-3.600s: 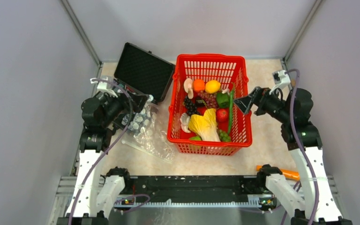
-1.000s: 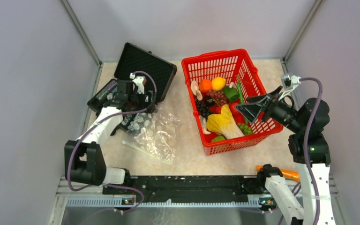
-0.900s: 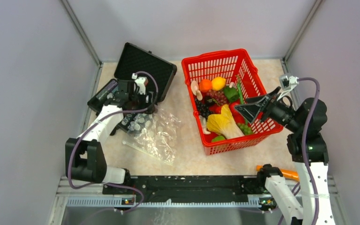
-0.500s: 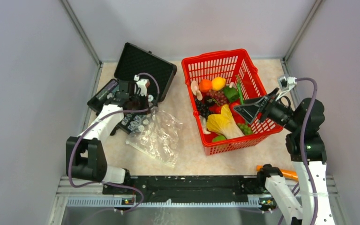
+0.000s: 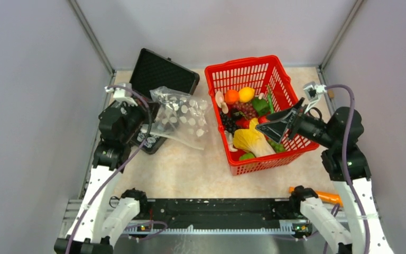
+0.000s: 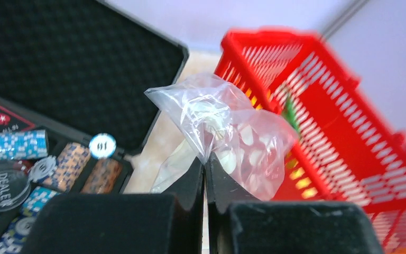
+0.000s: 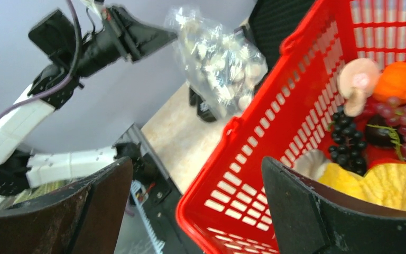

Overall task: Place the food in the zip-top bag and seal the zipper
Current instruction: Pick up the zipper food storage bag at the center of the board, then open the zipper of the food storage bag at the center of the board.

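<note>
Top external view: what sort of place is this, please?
Probably a robot test cell: plain grey walls enclose a small table, robot arms stand at its near edge, and the red basket holds toy food.

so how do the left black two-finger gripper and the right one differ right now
The left gripper is shut; the right gripper stands wide open. The left pinches the clear crinkly zip-top bag; the right holds nothing. The left is up beside the open black case; the right hangs above the red mesh basket of toy food. Both are black two-finger grippers.
</note>
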`<state>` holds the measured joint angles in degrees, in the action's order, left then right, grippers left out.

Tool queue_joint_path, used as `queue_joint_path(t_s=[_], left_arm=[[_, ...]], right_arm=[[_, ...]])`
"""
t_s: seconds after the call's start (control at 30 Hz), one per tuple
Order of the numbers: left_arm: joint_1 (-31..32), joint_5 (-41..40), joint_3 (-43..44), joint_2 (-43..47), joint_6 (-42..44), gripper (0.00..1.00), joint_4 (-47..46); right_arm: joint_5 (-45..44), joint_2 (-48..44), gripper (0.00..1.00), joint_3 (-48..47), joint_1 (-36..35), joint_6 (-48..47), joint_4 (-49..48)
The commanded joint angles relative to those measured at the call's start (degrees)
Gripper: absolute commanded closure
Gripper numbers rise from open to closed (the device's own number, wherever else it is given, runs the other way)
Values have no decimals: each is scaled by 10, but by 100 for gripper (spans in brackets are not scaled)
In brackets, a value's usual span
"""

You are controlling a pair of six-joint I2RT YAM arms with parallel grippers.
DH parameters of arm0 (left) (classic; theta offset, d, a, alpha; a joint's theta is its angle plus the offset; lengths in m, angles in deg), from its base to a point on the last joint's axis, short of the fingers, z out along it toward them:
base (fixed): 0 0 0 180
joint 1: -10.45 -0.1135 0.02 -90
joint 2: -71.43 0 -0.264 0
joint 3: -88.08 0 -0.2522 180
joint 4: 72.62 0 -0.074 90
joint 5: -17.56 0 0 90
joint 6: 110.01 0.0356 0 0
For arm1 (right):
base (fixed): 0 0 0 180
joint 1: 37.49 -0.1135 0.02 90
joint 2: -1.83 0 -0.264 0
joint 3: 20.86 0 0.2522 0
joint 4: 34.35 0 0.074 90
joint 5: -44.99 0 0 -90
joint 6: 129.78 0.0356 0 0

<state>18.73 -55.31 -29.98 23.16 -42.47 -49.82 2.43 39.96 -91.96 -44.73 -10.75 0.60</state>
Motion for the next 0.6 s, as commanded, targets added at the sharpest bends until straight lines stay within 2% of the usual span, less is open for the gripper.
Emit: queue_joint_path(t_s=[0.0, 0.1, 0.2, 0.27, 0.33, 0.43, 0.57], left_arm=[[-12, -72, -15, 20, -171, 100, -65], [-19, -78, -35, 27, -236, 100, -81], [-32, -96, -36, 38, -254, 100, -61], [-47, -112, -27, 50, -253, 100, -35], [-75, -120, -22, 69, -256, 100, -14], [-134, -100, -19, 86, -274, 100, -3], [-215, 38, -2, 57, -305, 100, 1]], right_arm=[[-119, 43, 11, -83, -115, -51, 64], [-256, 87, 13, -100, -252, -63, 65], [-454, 150, 13, -133, -415, -99, 62], [-524, 203, 12, -179, -487, -121, 72], [-526, 241, 15, -195, -523, -129, 38], [-520, 277, 19, -170, -554, -124, -63], [-581, 348, 18, -170, -606, -139, -104]])
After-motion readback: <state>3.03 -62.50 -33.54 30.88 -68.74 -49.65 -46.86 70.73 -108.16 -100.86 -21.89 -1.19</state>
